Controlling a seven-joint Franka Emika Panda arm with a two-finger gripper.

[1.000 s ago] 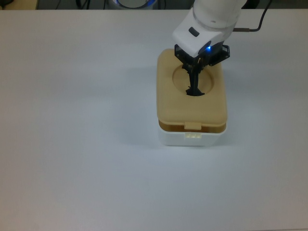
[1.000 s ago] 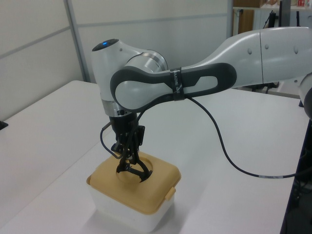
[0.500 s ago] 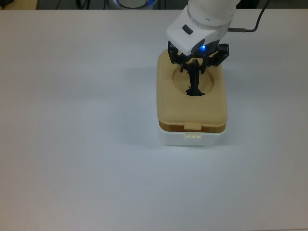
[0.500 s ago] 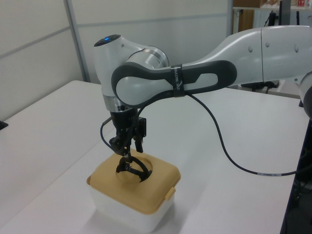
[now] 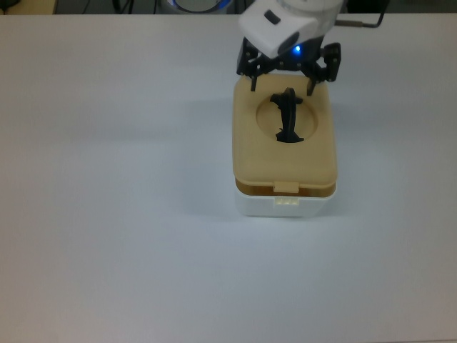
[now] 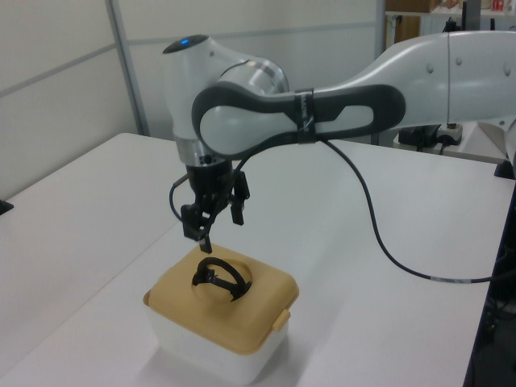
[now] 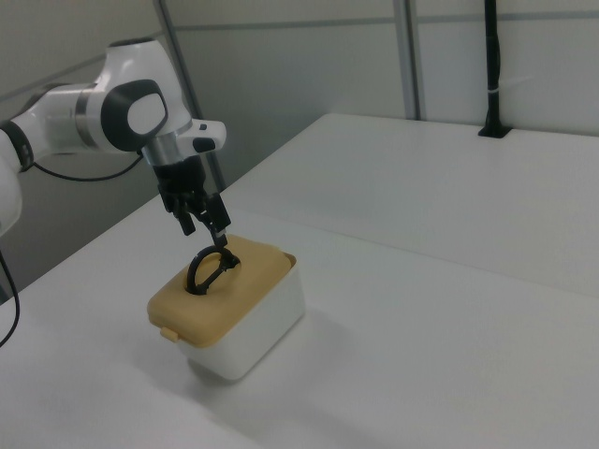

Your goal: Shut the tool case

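Tool case: white tub with rounded corners, standing on the white table, toward the top view's right and somewhat far of centre; in the left view, at the near edge of the tabletop.

Lid: tan, seated flat over the tub, edges lined up with the tub's rim on all visible sides. Thin dark seam visible between lid and tub at the near side in the top view, so possibly resting rather than pressed fully home.

Latch tab: at the lid's near edge in the top view, hanging just above the tub's catch; whether snapped cannot be told.

Handle: black, arched, standing up out of the round recess in the lid's top; upright probably because just let go.

Gripper: above the lid's far part, clear of the handle, fingers spread wide, holding nothing. Placed so, by appearance, for a retreat with the lid set down.

Cable: black, trailing from the arm across the table at the left view's right.

Judgement: closing largely done; latch perhaps outstanding.
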